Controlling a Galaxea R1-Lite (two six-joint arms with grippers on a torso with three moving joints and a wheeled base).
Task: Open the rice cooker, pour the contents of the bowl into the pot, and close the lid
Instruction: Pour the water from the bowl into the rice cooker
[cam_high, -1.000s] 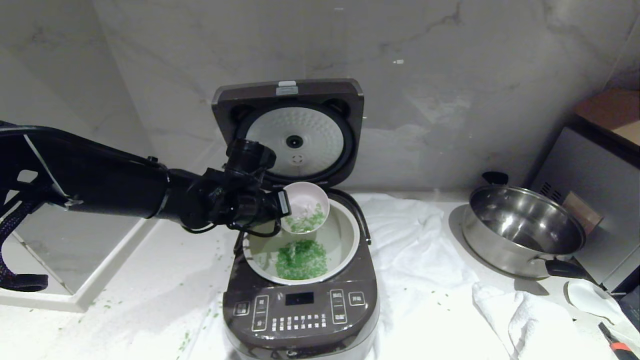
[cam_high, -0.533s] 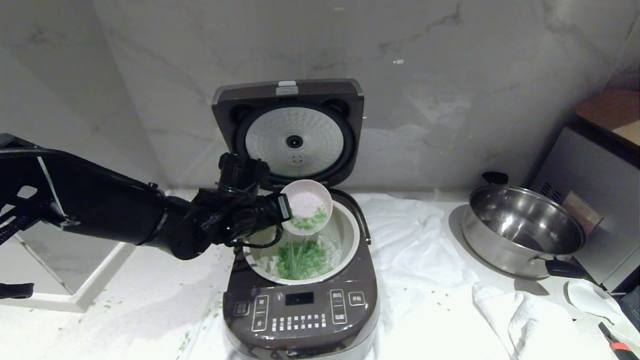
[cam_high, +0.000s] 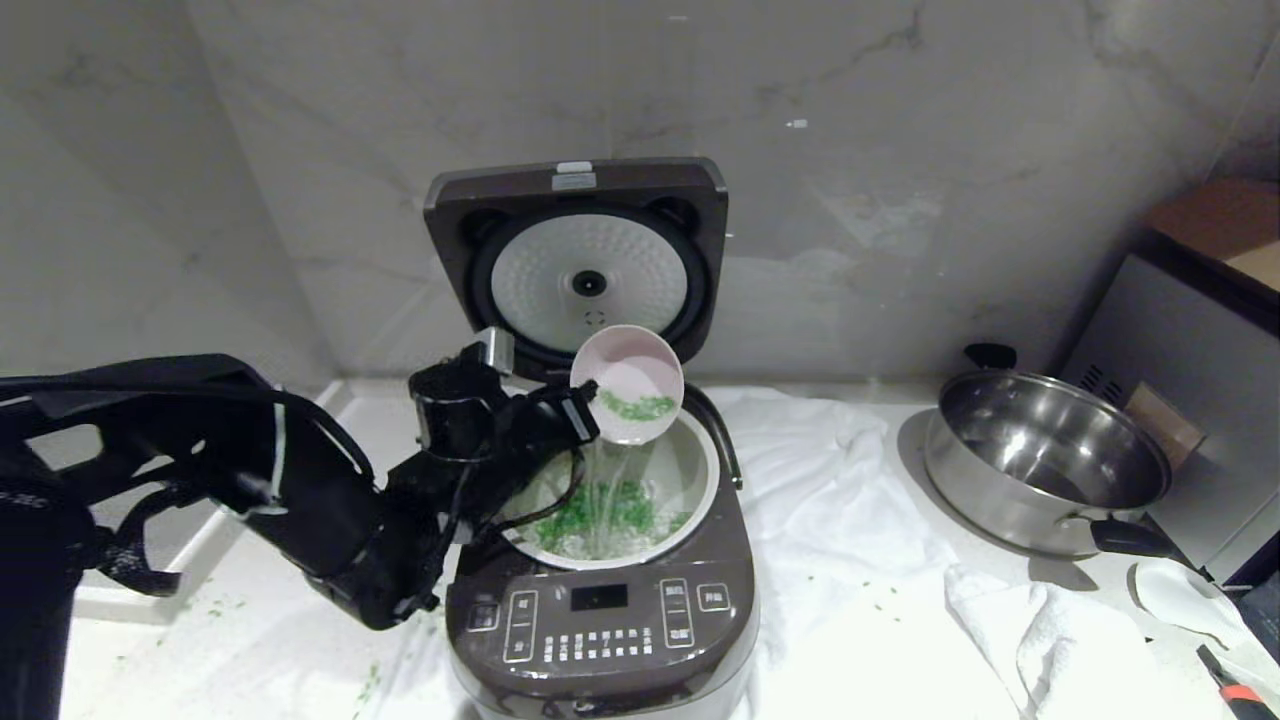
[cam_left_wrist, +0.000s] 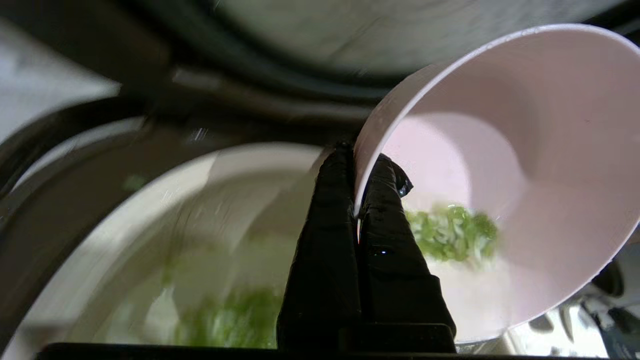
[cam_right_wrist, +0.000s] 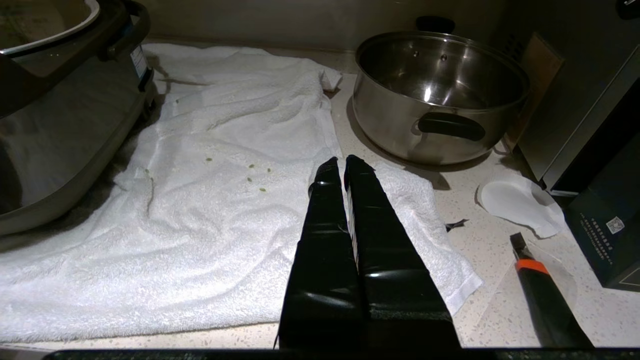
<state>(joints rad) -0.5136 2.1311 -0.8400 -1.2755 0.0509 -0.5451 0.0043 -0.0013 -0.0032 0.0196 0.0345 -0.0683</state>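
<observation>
The dark rice cooker (cam_high: 600, 620) stands at the centre with its lid (cam_high: 580, 260) raised against the wall. My left gripper (cam_high: 585, 418) is shut on the rim of the pale pink bowl (cam_high: 630, 380), which hangs steeply tilted over the white pot (cam_high: 700, 470). In the left wrist view the gripper (cam_left_wrist: 357, 165) pinches the bowl (cam_left_wrist: 525, 125) wall with one finger inside and one outside. Green contents (cam_high: 640, 405) cling low in the bowl, and a stream falls onto the green bits (cam_high: 590, 510) in the pot. My right gripper (cam_right_wrist: 340, 167) is shut, empty, over the towel.
A white towel (cam_high: 820, 480) lies under and to the right of the cooker. A steel pan (cam_high: 1045, 455) with black handles stands further right, next to a dark appliance (cam_high: 1190, 400). An orange-and-black tool (cam_right_wrist: 537, 285) and a white disc (cam_right_wrist: 520, 202) lie near the counter's front right. Green bits (cam_high: 370, 680) dot the counter.
My left arm has swung down and its wrist has rolled, so the bowl has risen a little and tipped much steeper. More of the contents has run into the pot.
</observation>
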